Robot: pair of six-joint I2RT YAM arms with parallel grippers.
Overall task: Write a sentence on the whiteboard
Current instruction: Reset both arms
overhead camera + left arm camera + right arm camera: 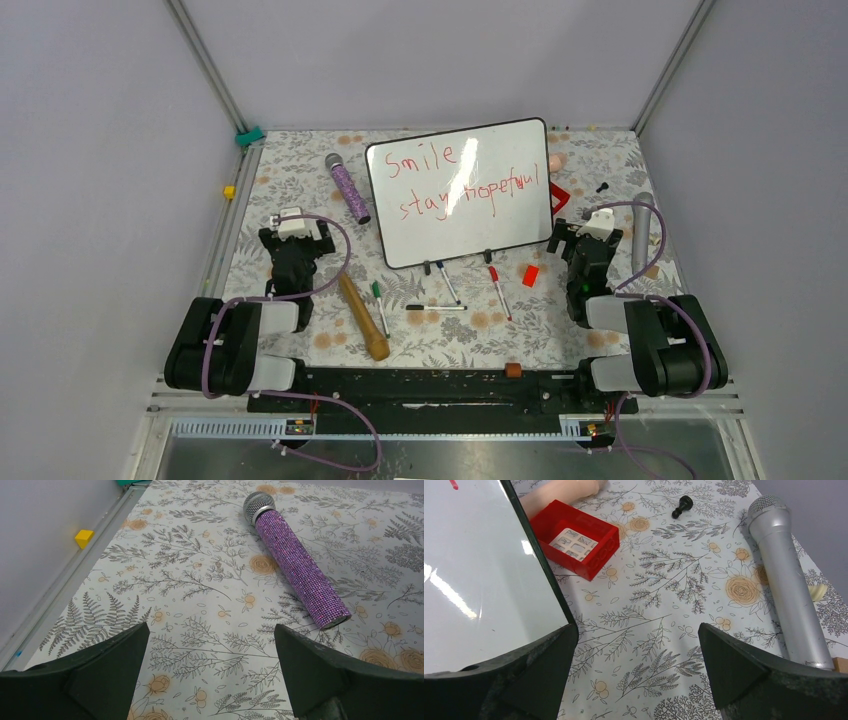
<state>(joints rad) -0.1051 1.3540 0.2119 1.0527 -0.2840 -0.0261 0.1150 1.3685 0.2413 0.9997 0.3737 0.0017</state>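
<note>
The whiteboard (460,195) stands tilted at the back middle of the table, black-framed, on small feet. The sentence (455,180) is on it in red marker, "Smile" above "stay hopeful". In the right wrist view the whiteboard (474,580) fills the left side, its edge next to the left finger. My left gripper (297,222) (210,630) is open over bare floral cloth, left of the board. My right gripper (590,222) (636,630) is open with nothing between its fingers, at the board's right edge. A red marker (498,290) lies in front of the board.
A purple microphone (347,188) (295,560) lies left of the board, a silver microphone (641,232) (789,580) at far right. A gold microphone (362,318), green marker (379,305), black marker (436,307) and red cap (530,275) lie in front. A red tray (576,537) sits behind the board.
</note>
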